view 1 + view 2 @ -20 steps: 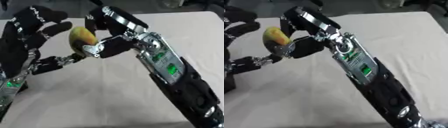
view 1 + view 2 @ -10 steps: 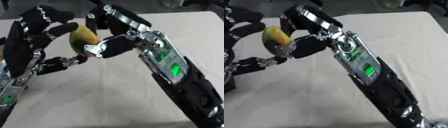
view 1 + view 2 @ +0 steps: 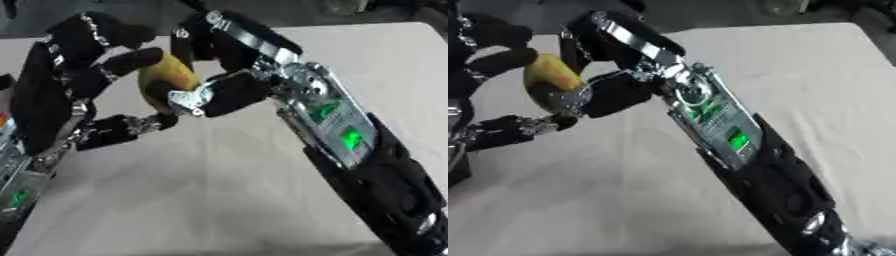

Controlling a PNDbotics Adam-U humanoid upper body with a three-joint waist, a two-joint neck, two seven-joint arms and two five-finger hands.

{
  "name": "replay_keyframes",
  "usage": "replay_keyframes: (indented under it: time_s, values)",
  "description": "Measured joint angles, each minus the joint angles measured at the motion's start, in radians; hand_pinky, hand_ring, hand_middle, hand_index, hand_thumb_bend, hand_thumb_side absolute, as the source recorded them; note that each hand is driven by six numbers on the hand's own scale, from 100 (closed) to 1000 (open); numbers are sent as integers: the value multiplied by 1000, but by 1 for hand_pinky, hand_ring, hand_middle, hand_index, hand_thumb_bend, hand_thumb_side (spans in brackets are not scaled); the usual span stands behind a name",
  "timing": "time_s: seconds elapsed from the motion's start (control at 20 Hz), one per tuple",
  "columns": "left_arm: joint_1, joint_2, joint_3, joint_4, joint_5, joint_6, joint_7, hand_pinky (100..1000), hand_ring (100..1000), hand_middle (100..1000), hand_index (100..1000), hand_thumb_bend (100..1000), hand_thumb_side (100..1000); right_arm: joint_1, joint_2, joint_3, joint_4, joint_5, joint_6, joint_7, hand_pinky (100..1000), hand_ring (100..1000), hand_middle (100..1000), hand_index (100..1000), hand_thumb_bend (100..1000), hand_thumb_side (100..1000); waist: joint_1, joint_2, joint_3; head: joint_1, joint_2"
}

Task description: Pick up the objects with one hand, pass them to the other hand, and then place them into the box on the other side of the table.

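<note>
A yellow-green fruit (image 3: 166,80) hangs above the table, pinched between the thumb and fingers of my right hand (image 3: 234,54), which reaches in from the right with its forearm running down to the lower right. My left hand (image 3: 51,95) stands at the left with its palm facing the fruit and its fingers spread. An upper finger (image 3: 131,60) lies against the fruit's top and the thumb (image 3: 122,129) reaches under it. Part of the fruit's right side is hidden behind my right thumb. A dark box shows at the left edge of the right eye view.
A pale cloth covers the table (image 3: 210,200). Its far edge (image 3: 780,27) runs along the top, with dark floor beyond. My right forearm (image 3: 737,150) crosses the middle of the right eye view.
My left hand has moved in toward the fruit, and its fingers now bracket it above and below. My right hand keeps its pinch on the fruit.
</note>
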Motion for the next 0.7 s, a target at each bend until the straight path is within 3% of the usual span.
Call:
replay_keyframes:
  time_s: [0.7]
  values:
    - [-8, -17, -9, 9, -17, 12, -25, 621, 550, 702, 773, 836, 100, 0, 0, 1, -3, -16, 11, 12, 602, 447, 421, 460, 321, 100, 0, 0, 0, 3, -1]
